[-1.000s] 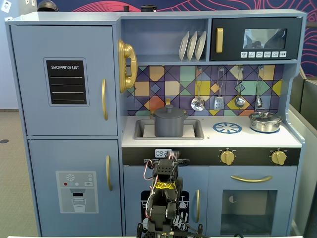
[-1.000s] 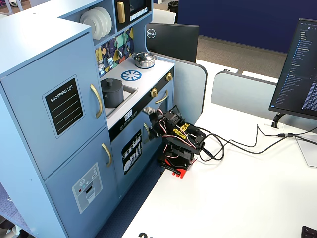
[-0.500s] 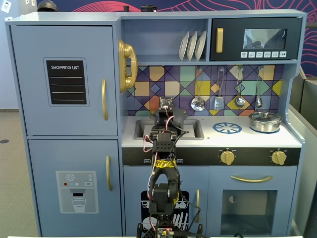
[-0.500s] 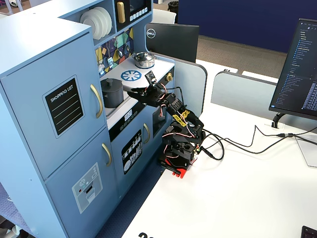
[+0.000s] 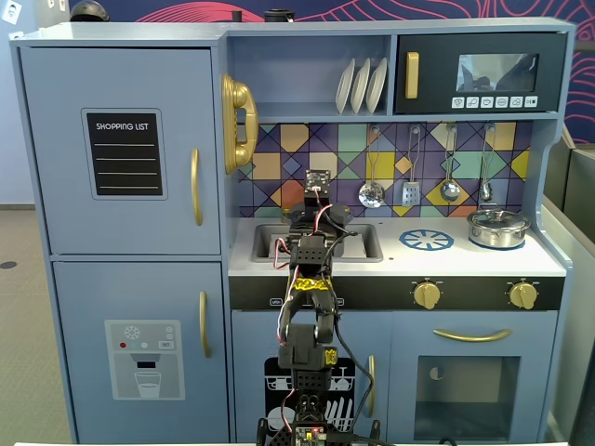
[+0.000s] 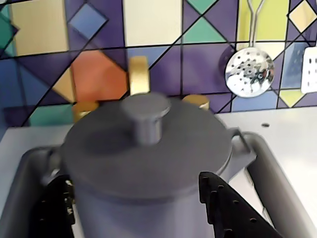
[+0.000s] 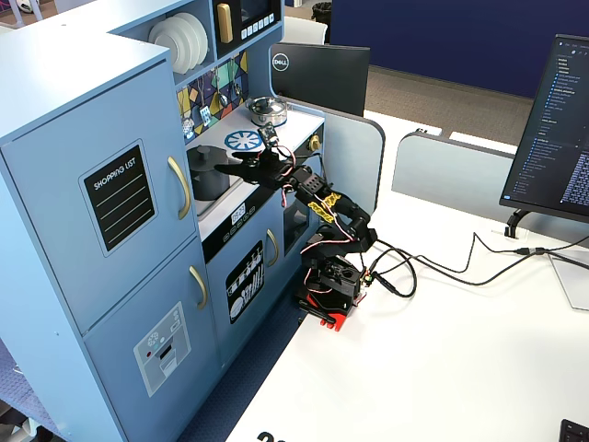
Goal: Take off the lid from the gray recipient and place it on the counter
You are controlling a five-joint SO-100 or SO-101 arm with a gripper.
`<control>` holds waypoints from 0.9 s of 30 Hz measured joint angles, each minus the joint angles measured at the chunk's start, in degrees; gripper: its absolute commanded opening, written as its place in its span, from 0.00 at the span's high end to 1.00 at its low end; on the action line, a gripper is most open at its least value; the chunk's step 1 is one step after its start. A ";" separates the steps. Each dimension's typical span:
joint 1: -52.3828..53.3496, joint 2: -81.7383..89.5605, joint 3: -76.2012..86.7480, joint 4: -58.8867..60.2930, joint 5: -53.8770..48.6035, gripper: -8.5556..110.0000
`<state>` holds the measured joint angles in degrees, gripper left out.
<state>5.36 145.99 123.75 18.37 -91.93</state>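
The gray recipient stands in the recessed sink of the counter. The lid with its central knob sits on it, closed. My gripper is open, with one black finger to the left of the pot wall and the other to the right, just under the lid's rim. In a fixed view the pot shows in the sink with my gripper at it. In the front fixed view my gripper hides the pot.
A shiny silver pot with its lid stands at the counter's right, beside the blue burner ring. Utensils hang on the tiled back wall. A gold faucet rises just behind the pot.
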 measured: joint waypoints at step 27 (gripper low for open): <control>-0.26 -25.58 -11.16 -14.59 -2.20 0.76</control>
<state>5.10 120.41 112.59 3.78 -94.13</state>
